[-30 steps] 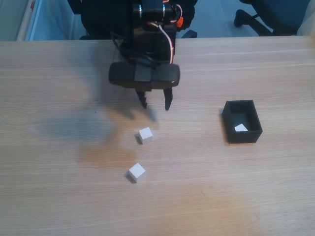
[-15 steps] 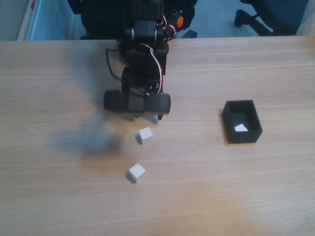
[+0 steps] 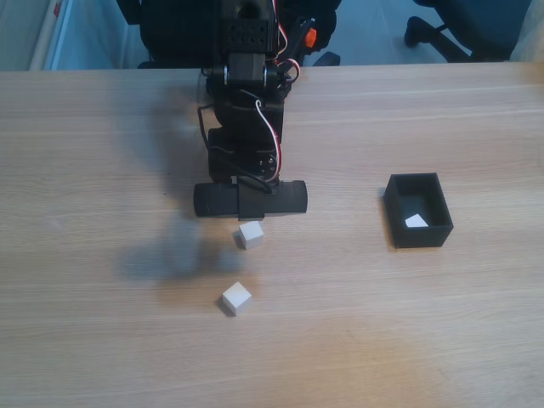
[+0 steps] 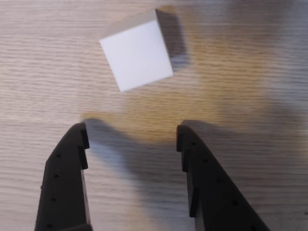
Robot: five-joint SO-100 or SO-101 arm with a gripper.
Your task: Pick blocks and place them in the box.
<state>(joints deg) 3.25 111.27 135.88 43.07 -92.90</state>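
In the fixed view, I see my arm (image 3: 246, 144) over one white block (image 3: 250, 234); another block (image 3: 236, 297) lies at six o'clock, a third (image 3: 416, 220) inside the box (image 3: 418, 236) at three. Wrist view: my gripper (image 4: 131, 137) partly open, empty, block (image 4: 137, 55) at twelve.

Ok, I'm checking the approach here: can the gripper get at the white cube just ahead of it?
Probably yes. In the wrist view the gripper is open, with the white cube just beyond its fingertips and bare wooden table between. The cube sits turned relative to the jaws, so the grip may be diagonal.
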